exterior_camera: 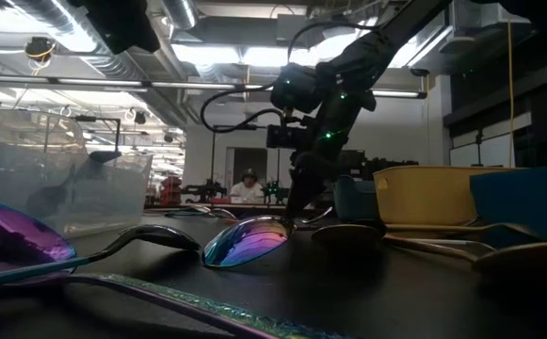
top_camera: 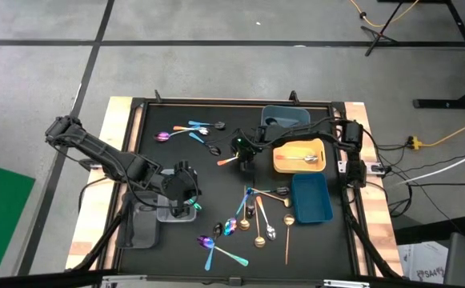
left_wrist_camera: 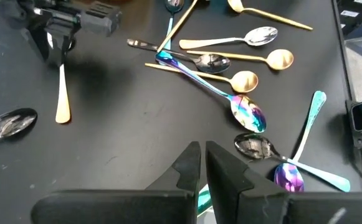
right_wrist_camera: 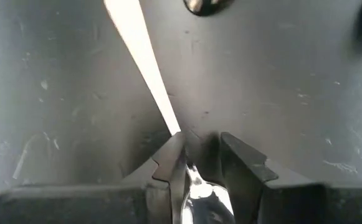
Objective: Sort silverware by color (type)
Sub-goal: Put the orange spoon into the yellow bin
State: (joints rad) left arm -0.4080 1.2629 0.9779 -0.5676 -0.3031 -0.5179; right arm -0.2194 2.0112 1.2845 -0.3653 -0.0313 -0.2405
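Spoons in gold, silver, teal and iridescent purple lie scattered on the black mat, in one cluster toward the near edge and another at the far left. My right gripper is open and low over a copper-gold spoon. Its fingers stand on either side of that spoon's neck, with the handle running out ahead; I cannot tell whether they touch it. My left gripper hangs shut over the right end of a grey tray, and a teal spoon shows at its tips. My left gripper pinches the teal spoon between its two fingers, which slant downward. Only a teal sliver shows between and below the fingertips. The fingers themselves hide which part of the spoon they have. The spoon is lifted clear of the mat.
A yellow tray holding one silver spoon sits at the right. A blue tray lies nearer than it, and a dark teal bin stands at the far edge. A black spoon lies close to my right gripper.
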